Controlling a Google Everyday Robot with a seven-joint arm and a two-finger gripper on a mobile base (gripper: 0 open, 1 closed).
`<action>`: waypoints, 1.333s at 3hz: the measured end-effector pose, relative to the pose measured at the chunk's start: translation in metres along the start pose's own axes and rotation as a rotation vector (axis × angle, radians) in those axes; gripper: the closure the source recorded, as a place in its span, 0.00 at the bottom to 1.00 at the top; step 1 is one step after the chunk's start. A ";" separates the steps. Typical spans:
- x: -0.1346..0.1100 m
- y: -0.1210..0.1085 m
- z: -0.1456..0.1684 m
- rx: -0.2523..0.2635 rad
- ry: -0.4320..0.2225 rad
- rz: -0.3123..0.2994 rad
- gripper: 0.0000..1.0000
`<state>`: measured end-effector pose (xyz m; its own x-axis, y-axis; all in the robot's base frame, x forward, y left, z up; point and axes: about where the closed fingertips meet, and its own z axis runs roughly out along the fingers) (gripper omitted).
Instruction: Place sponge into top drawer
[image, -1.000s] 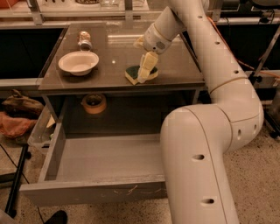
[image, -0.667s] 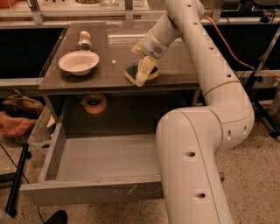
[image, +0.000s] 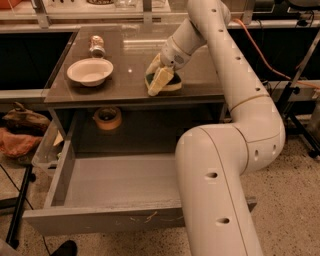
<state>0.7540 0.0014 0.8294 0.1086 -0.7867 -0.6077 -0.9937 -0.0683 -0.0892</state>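
Observation:
The sponge (image: 172, 84), dark green on top with yellow foam below, lies on the grey table (image: 200, 75) near its front middle. My gripper (image: 157, 74) reaches down from the right and sits right at the sponge's left end, covering part of it. The top drawer (image: 125, 220) is pulled wide open below the table; it is grey, with white scratches on its front panel, and I see a tape roll inside it. My large white arm crosses in front of the drawer's right part.
A white bowl (image: 90, 71) and a lying can (image: 97, 46) are on the table's left side. A tape roll (image: 107, 118) sits in the open drawer, at its back left. A clear plastic bin (image: 46, 147) and cloth bundles are on the floor at left.
My gripper has shifted slightly left over the sponge, and the arm's lower link has swung left across the drawer. The sponge stays on the table.

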 end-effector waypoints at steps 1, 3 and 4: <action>0.000 0.000 0.000 0.000 0.000 0.000 0.65; -0.063 0.018 -0.049 0.125 -0.064 -0.070 1.00; -0.063 0.018 -0.049 0.125 -0.064 -0.070 1.00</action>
<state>0.7276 0.0195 0.9048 0.1829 -0.7418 -0.6452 -0.9728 -0.0416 -0.2280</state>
